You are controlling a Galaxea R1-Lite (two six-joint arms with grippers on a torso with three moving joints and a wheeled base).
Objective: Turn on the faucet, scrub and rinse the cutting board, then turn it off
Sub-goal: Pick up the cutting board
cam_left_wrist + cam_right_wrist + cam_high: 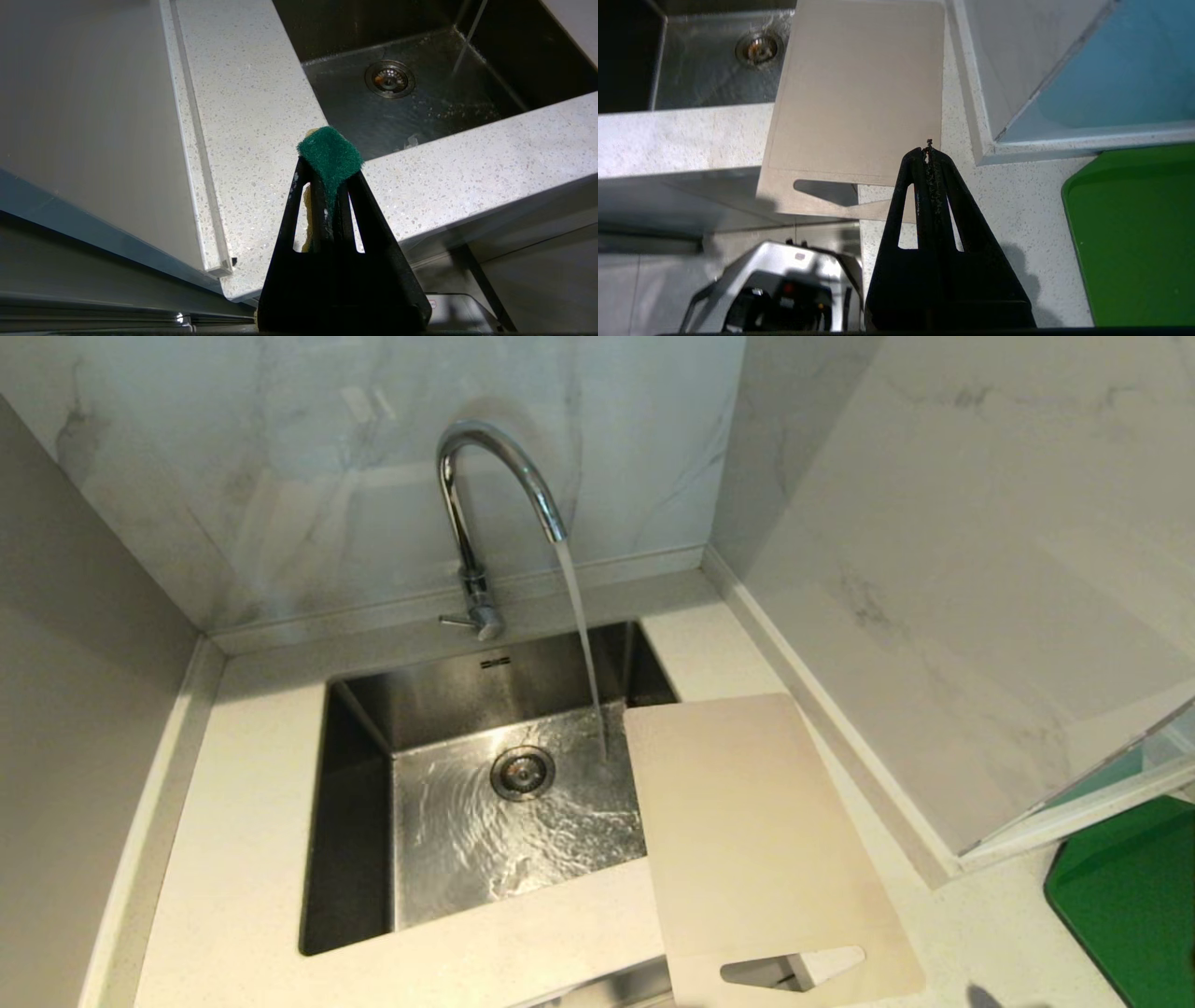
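The chrome gooseneck faucet stands behind the steel sink, and water runs from its spout into the basin. The pale beige cutting board lies flat on the counter at the sink's right, one edge over the basin, its handle slot past the counter's front edge. My left gripper is shut on a green scouring sponge and hovers over the counter's front left corner. My right gripper is shut with nothing in it, above the board's near right corner. Neither arm shows in the head view.
A dark green tray lies on the counter at the far right, beside a white wall panel. Marble walls close in the back and right. The drain sits mid-basin. Part of the robot's base shows below the counter.
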